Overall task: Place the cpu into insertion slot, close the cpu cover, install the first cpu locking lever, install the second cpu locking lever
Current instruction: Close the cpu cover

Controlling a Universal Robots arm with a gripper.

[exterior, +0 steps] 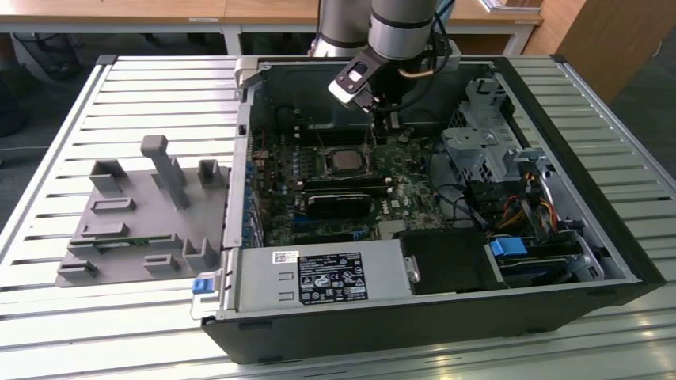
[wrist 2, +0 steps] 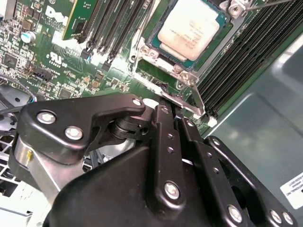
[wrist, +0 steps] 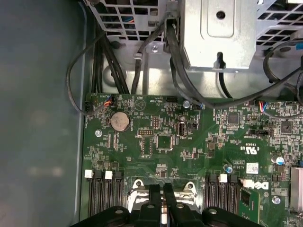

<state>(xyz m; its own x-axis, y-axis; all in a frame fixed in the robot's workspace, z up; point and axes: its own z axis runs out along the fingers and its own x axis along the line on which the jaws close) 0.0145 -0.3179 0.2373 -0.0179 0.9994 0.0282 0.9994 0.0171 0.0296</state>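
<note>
The cpu (exterior: 347, 161) lies face up in the insertion slot (exterior: 326, 163) in the middle of the motherboard, inside the open computer case. In the second wrist view its pale metal face (wrist 2: 189, 30) is seen beside the silvery cpu cover (wrist 2: 182, 73), which stands raised. My gripper (exterior: 382, 117) hangs inside the case beyond the socket. Its black fingers (wrist 2: 165, 109) are almost together, right at the cover's silvery edge tab (wrist 2: 187, 103). Contact cannot be told. In the first wrist view the gripper (wrist: 161, 191) sits between two silvery socket corners.
Black memory sticks (exterior: 338, 191) lie beside the socket, nearer the power supply (exterior: 317, 277). A metal drive cage (exterior: 486, 150) and cables (wrist: 175, 71) crowd the exterior view's right. A grey fixture (exterior: 138, 214) stands on the slatted table, outside the case wall (exterior: 241, 158).
</note>
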